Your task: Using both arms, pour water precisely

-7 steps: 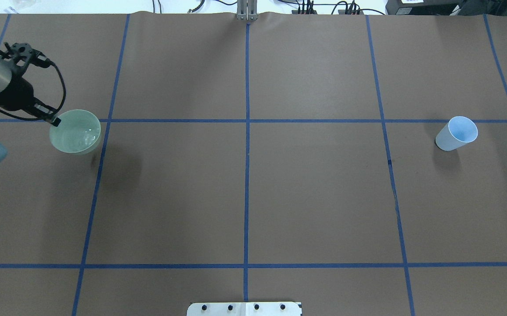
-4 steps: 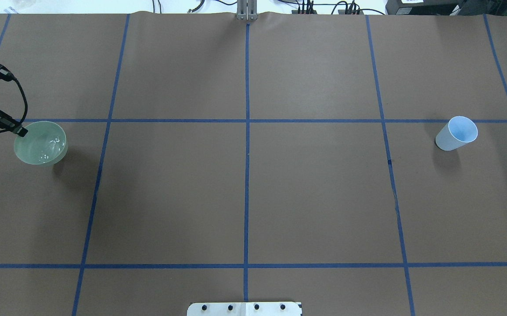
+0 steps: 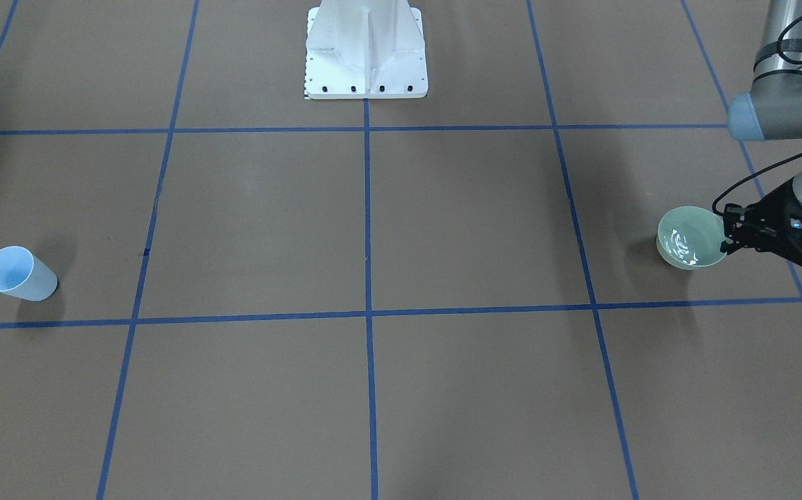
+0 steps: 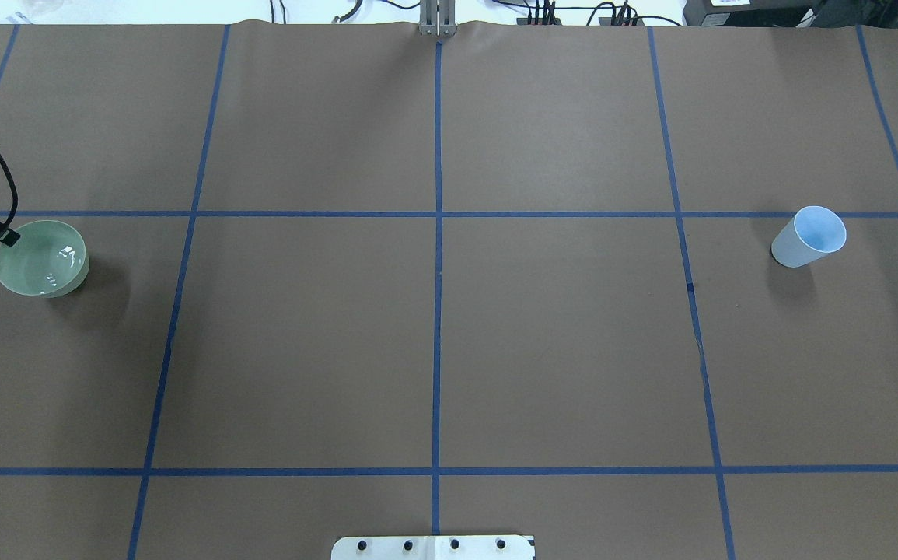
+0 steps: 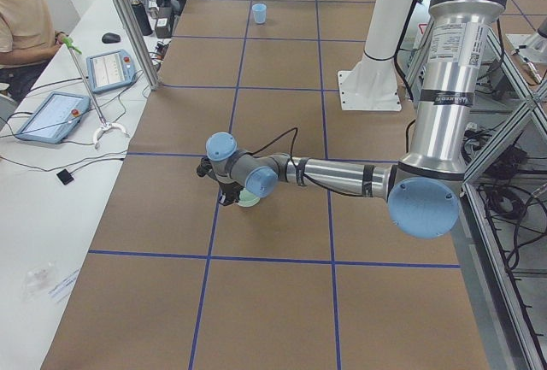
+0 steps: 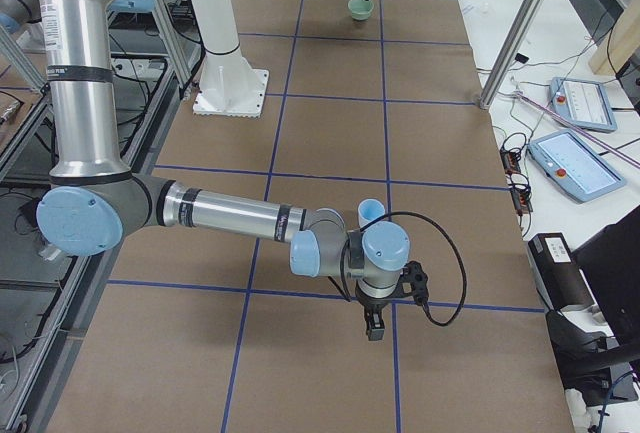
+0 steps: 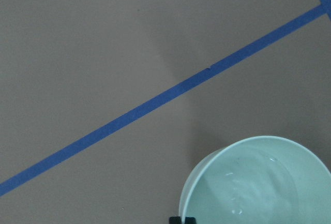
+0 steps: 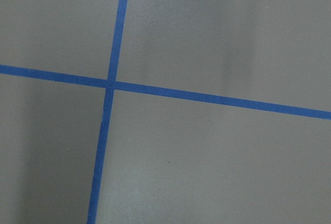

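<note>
At the table's far left, my left gripper (image 4: 4, 236) (image 3: 727, 239) is shut on the rim of a pale green bowl (image 4: 40, 268) (image 3: 709, 226) (image 7: 207, 172). The water (image 4: 66, 252) (image 3: 685, 244) shows in it as white glints and ripples. The bowl stays level and close to the brown table cover; I cannot tell whether it touches. A light blue cup (image 4: 808, 236) (image 3: 17, 273) stands far to the right, open end up. My right gripper (image 6: 373, 331) shows only in the exterior right view, above the table; I cannot tell its state.
Blue tape lines (image 4: 438, 233) divide the brown cover into squares. The white pedestal (image 3: 366, 48) (image 4: 433, 547) stands at the robot's side, mid-table. A person (image 5: 21, 11) sits at a side bench with control tablets (image 5: 51, 115); another pendant (image 6: 575, 158) lies beyond the other end.
My left gripper has carried the bowl leftward toward the table's edge and lower, its shadow closing in beneath it. The water's glints have shifted. The cup has not moved.
</note>
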